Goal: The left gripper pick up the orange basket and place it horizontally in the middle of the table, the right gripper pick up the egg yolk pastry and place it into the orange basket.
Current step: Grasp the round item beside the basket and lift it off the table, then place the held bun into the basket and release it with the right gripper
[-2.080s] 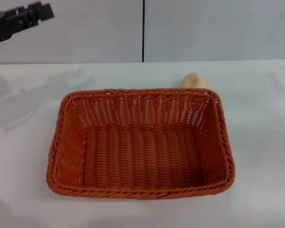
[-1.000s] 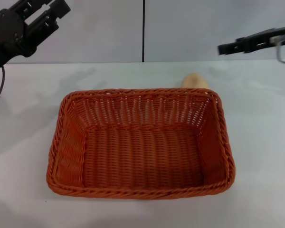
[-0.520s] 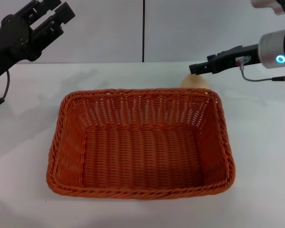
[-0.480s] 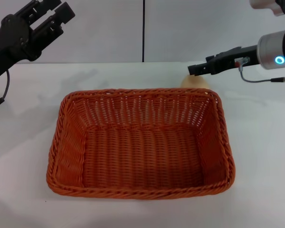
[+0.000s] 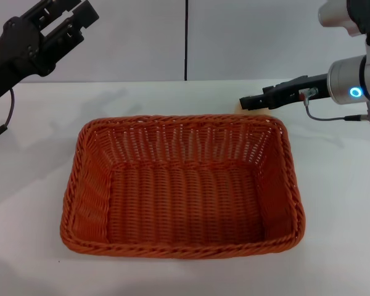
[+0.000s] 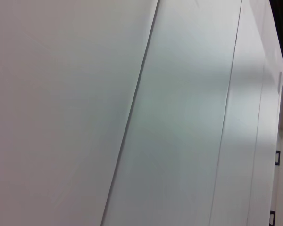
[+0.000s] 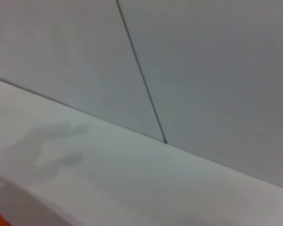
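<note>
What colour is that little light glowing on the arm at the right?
Blue: the light is a small glowing ring on the right arm's silver wrist, clearest in the head view.

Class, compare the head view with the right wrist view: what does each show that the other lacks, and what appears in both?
Only the head view shows the left gripper raised at the far left, the right gripper reaching in over the far right corner of the orange basket, and the whole basket, sitting empty. The egg yolk pastry is hidden behind the right gripper there. The right wrist view adds nothing of its own, only an orange sliver at one corner. Both show the white table and the grey wall with its dark seam.
</note>
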Available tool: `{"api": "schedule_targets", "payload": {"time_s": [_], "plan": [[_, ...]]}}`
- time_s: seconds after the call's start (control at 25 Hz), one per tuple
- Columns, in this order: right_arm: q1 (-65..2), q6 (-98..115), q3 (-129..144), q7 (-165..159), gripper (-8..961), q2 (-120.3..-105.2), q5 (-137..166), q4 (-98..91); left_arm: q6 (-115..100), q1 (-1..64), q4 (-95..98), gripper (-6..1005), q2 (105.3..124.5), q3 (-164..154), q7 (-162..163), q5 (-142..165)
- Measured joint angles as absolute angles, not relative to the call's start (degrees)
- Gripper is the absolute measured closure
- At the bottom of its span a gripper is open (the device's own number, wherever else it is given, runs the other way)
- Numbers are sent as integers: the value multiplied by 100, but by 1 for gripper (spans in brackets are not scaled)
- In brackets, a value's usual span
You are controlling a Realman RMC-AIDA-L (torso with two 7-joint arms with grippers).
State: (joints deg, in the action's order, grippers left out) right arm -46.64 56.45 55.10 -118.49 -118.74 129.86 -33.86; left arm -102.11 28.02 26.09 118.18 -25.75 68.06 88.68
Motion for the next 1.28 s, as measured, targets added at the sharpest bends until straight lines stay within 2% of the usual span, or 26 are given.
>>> {"api": "schedule_targets", "payload": {"time_s": [0.44,0.64,0.76,0.92,0.96,1.04,1.12,1.28], "plan": [[-4536,5710,5516,-11800,374,-11883,12700,-3299,-10183,2821,2531,423,11817,-2620,6821,8859],[-4497,5712,5517,-11794,620,-11883,12685,-3285,-10184,2821,2531,423,11814,-2619,6823,8855],[-4451,5720,5484,-11794,829,-11883,12663,-3302,-10184,2822,2531,423,11813,-2619,6824,8853],[-4302,5812,5460,-11794,898,-11874,12376,-3484,-10188,2827,2531,423,11812,-2619,6832,8852],[-4083,5992,5456,-11793,915,-11863,12015,-3835,-10195,2828,2531,423,11812,-2619,6840,8853],[-3927,6085,5461,-11792,917,-11862,11799,-4058,-10210,2824,2531,423,11812,-2619,6851,8851],[-3333,6595,5510,-11332,920,-11874,10539,-4869,-10214,2823,2531,424,11812,-2619,6885,8851],[-3035,7747,5468,-10182,922,-11844,9060,-4891,-10220,2816,2531,424,11812,-2619,6896,8852]]}}
